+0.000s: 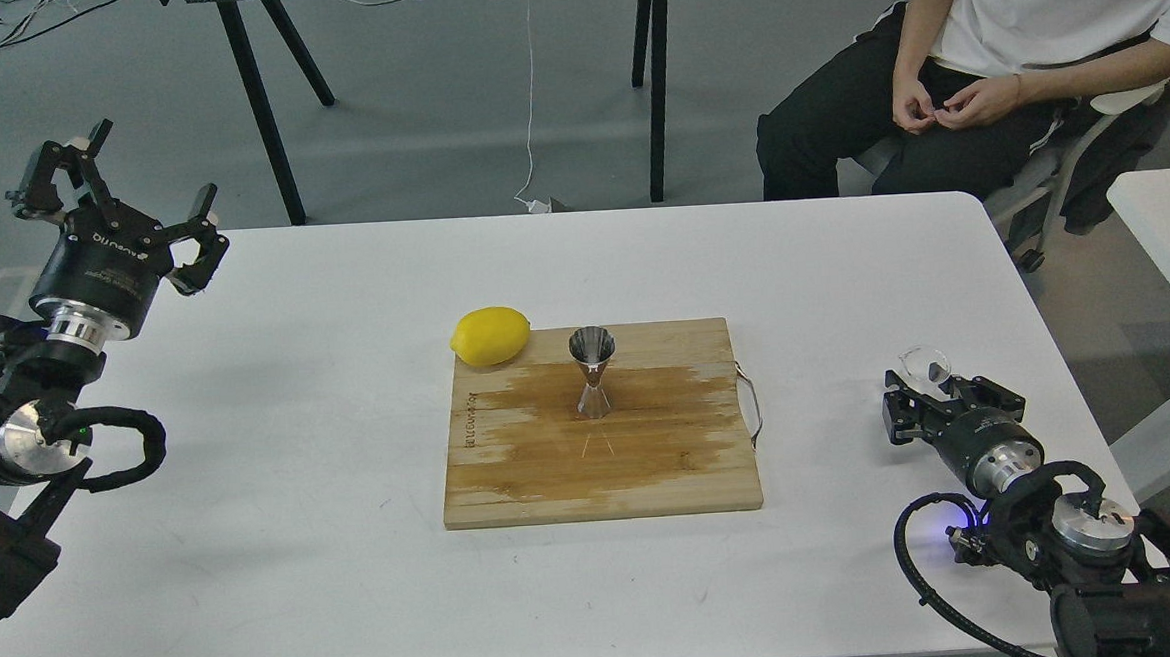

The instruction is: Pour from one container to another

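Observation:
The clear glass cup (925,362) sits at the tip of my right gripper (933,382), which is shut on it low over the table's right side, well to the right of the board. The steel jigger (593,371) stands upright on the wooden cutting board (603,473) at the table's middle, with the lemon near it on the left. Whether the cup holds liquid cannot be made out. My left gripper (141,171) is open and empty, raised over the table's far left corner.
A yellow lemon (490,335) lies at the board's back left corner. The board has a wet dark patch and a metal handle (752,405) on its right edge. A seated person (982,77) is behind the white table's (306,543) far right corner.

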`<action>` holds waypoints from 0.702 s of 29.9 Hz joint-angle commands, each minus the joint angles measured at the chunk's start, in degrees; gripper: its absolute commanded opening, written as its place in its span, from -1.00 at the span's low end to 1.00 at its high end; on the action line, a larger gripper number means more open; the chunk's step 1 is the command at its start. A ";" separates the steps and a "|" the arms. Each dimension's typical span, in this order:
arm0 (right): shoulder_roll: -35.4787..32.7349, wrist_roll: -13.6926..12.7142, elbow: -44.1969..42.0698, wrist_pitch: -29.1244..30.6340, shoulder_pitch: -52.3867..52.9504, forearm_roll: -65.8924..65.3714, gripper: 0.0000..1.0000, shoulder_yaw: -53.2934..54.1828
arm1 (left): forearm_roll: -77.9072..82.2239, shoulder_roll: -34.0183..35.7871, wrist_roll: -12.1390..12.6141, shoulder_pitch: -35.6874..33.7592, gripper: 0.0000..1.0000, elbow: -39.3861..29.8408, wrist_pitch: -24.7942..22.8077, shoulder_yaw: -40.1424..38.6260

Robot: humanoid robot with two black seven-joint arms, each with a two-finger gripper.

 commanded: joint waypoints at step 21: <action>0.16 0.51 -2.26 -1.47 2.41 -0.12 0.61 -0.53 | 0.00 0.14 0.08 -0.08 1.00 0.01 0.17 -0.01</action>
